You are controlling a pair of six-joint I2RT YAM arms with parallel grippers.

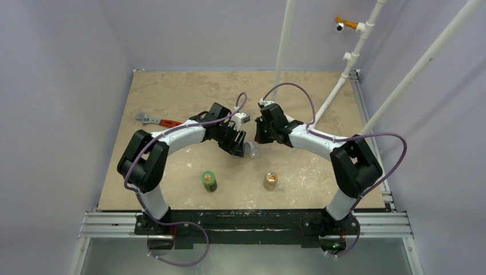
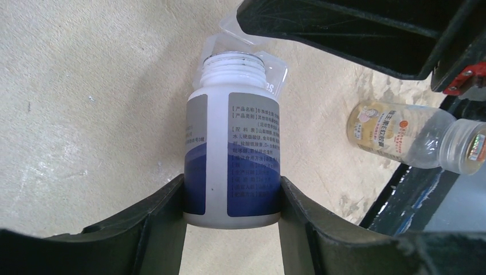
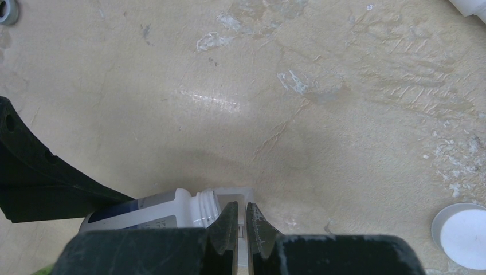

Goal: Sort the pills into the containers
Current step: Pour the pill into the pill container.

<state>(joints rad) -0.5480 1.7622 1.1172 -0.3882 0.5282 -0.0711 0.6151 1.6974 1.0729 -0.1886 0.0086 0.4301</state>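
My left gripper (image 2: 232,189) is shut on the base of a white bottle (image 2: 232,132) with a blue label. The bottle has no cap and is tipped over, its open mouth against the container, a small transparent plastic case (image 2: 246,48). In the right wrist view my right gripper (image 3: 241,213) is shut on a thin wall of that case (image 3: 243,196), right beside the bottle's threaded neck (image 3: 207,207). From above, both grippers (image 1: 238,144) (image 1: 259,134) meet over the case (image 1: 251,150) at mid-table. No pills show in any view; the bottle's inside is hidden.
A green bottle (image 1: 208,180) and a tan-orange bottle (image 1: 270,180) stand near the front of the table. A red-handled wrench (image 1: 157,121) lies at the left. A loose white cap (image 3: 461,235) lies on the table by the right gripper. White poles (image 1: 283,46) rise at the back.
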